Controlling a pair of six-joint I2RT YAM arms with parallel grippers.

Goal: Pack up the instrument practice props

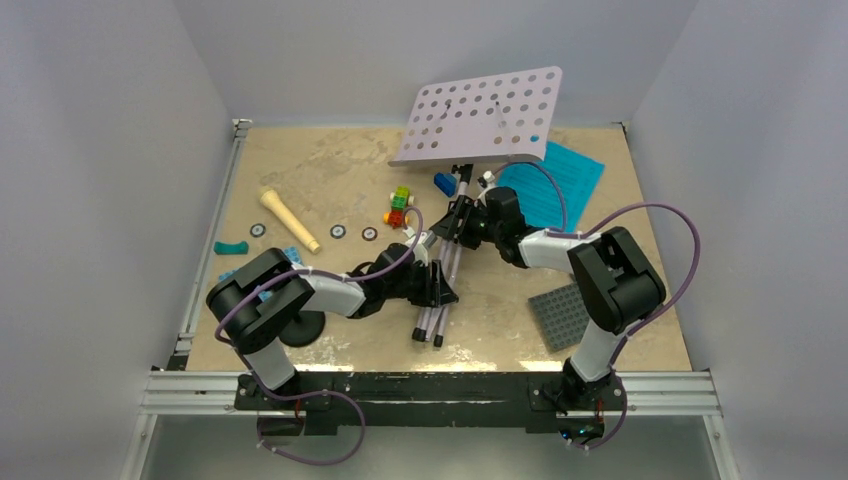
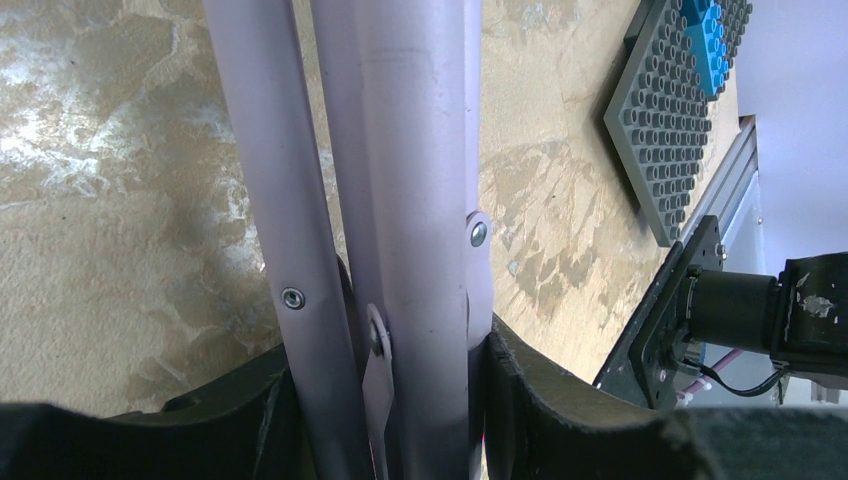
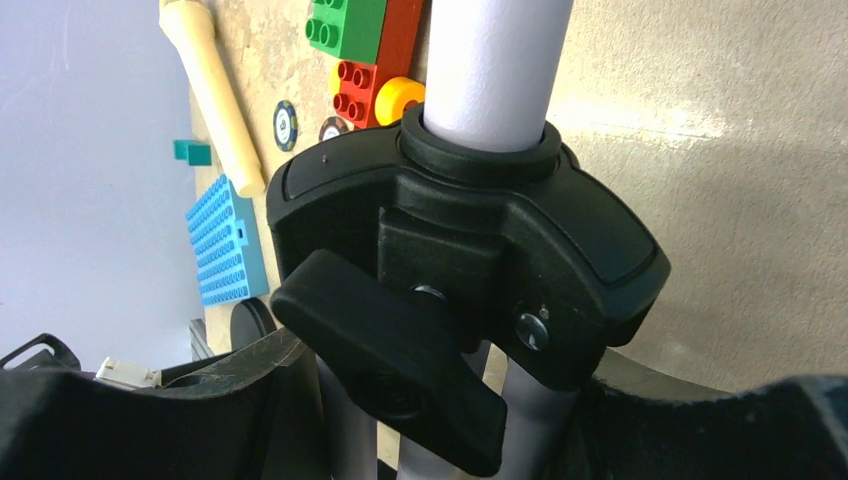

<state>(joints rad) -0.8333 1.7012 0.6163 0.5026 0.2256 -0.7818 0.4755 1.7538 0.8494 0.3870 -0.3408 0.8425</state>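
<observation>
My left gripper (image 2: pixel 390 395) pinches folded silver tripod legs (image 2: pixel 410 180) of lavender hole-punched music stand (image 1: pixel 480 115), so legs sit bunched. My right gripper (image 3: pixel 440 405) squeezes just under black plastic hub (image 3: pixel 470 235), I think to steady stand.

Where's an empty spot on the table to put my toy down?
Two bare patches: the far left corner, between the microphone and the music stand; and near the front, between its legs and the grey plate. The middle is crowded: bricks, plus the left gripper and right gripper clamped on the stand.
</observation>
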